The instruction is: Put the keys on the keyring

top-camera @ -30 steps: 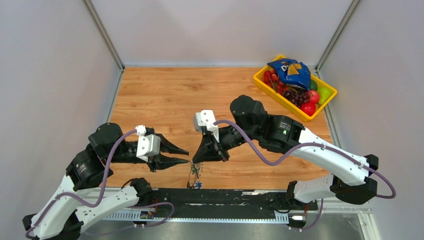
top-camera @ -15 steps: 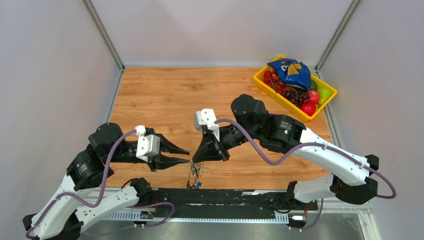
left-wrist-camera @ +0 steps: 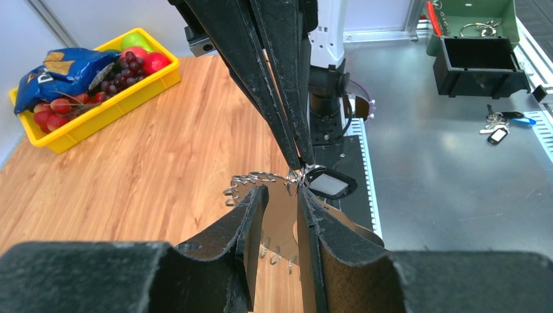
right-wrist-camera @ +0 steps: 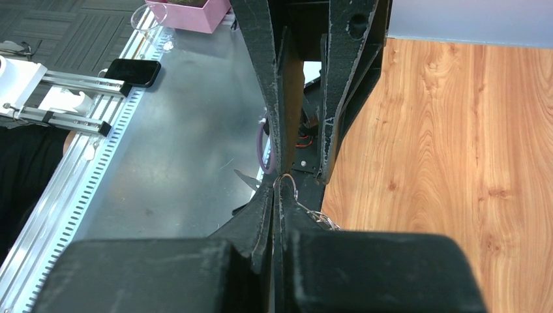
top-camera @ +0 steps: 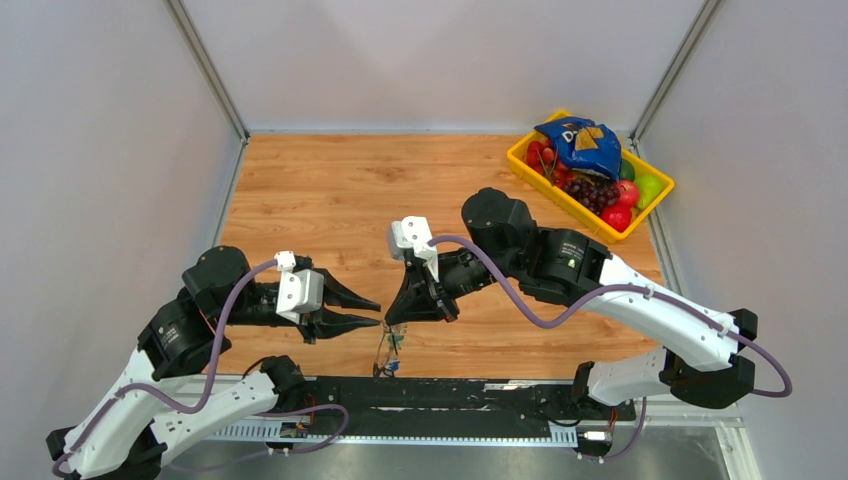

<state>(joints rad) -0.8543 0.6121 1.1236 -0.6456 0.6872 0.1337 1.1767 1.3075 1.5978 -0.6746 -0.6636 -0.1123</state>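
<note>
My right jaws were shut tight on the top of the keyring. A dark key tag hung right beside that pinch. My left jaws were partly open with nothing gripped, and the keyring was just beside their tips. All this was well apart from the yellow tub, toward my side of the counter. In the tub lay a blue chip bag, dark grapes, red fruit and a green apple.
</note>
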